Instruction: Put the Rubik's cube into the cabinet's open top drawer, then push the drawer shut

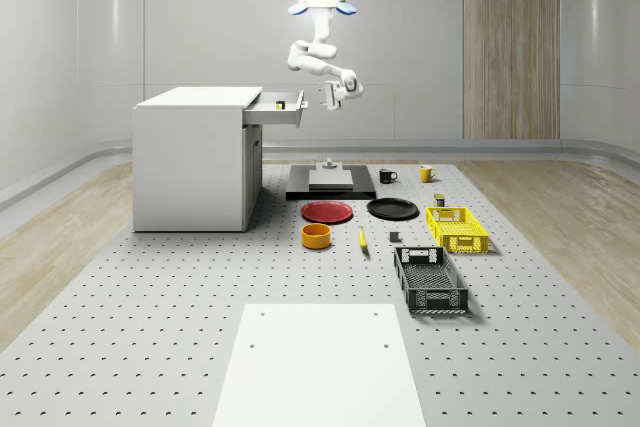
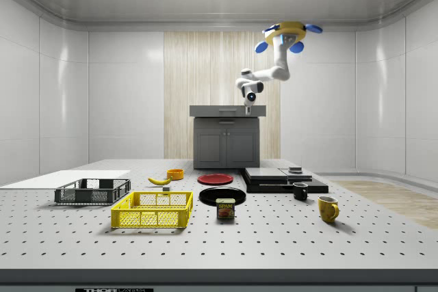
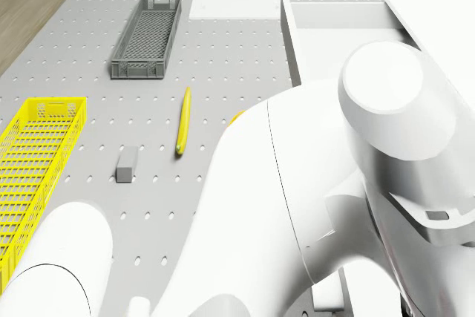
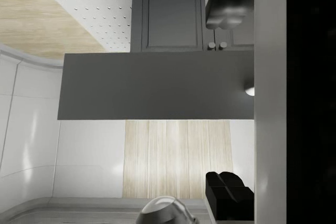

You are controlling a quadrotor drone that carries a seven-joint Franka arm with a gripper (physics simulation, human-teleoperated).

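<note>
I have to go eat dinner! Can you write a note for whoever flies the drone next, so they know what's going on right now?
Gripper: open, holding nothing, level with the front of the top drawer and just clear of it.
Drone: hovering above the black platform beside the cabinet.
Cube: a small yellow-topped thing lies in the drawer, most likely the cube.
Done: the cube looks placed.
Left: the drawer is open, so push it shut.

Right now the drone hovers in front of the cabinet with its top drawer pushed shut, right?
Not quite: the top drawer is pulled open, as the whole-scene view shows. The drone does hover in front of the cabinet, with the gripper at the drawer's front.
</note>
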